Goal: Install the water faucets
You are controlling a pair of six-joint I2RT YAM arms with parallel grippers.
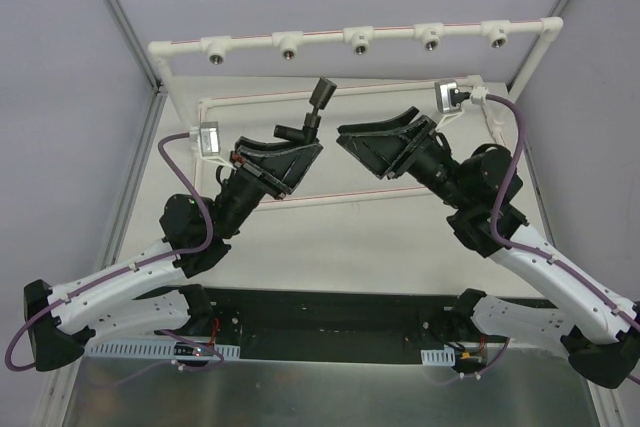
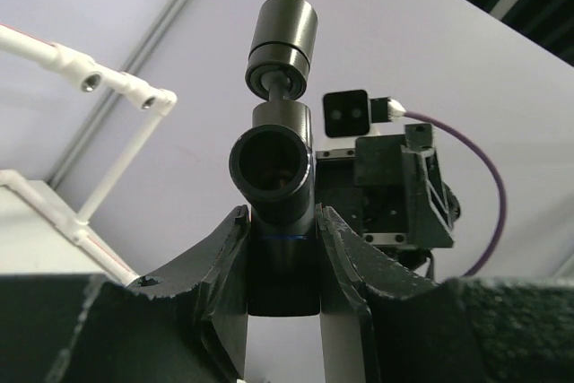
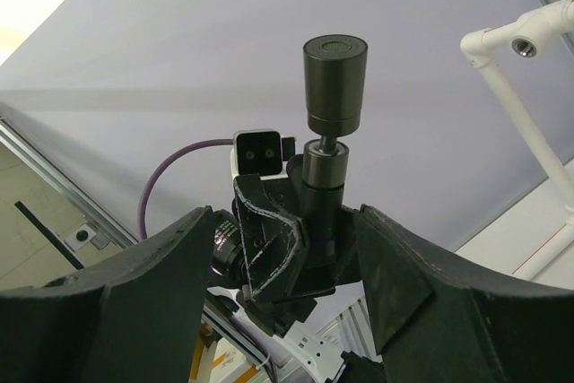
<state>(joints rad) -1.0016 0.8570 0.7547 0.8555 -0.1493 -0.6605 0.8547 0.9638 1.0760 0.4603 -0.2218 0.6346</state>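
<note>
A black T-shaped water faucet [image 1: 313,107] is held up in the air over the middle of the table, its cylindrical cap pointing up toward the white pipe. My left gripper [image 1: 304,143] is shut on its lower body; in the left wrist view the two fingers press both sides of the faucet [image 2: 278,168], with its side stem's round mouth facing the camera. My right gripper [image 1: 372,139] faces it from the right, a short gap away, open and empty. In the right wrist view the faucet [image 3: 334,87] stands beyond the spread right gripper [image 3: 285,248]. No other faucet is in view.
A white pipe [image 1: 330,37] with several metal-threaded fitting mouths runs across the back, on white uprights. A lower white pipe frame [image 1: 330,197] lies on the table under the arms. Aluminium frame posts [image 1: 115,17] stand at the left and right.
</note>
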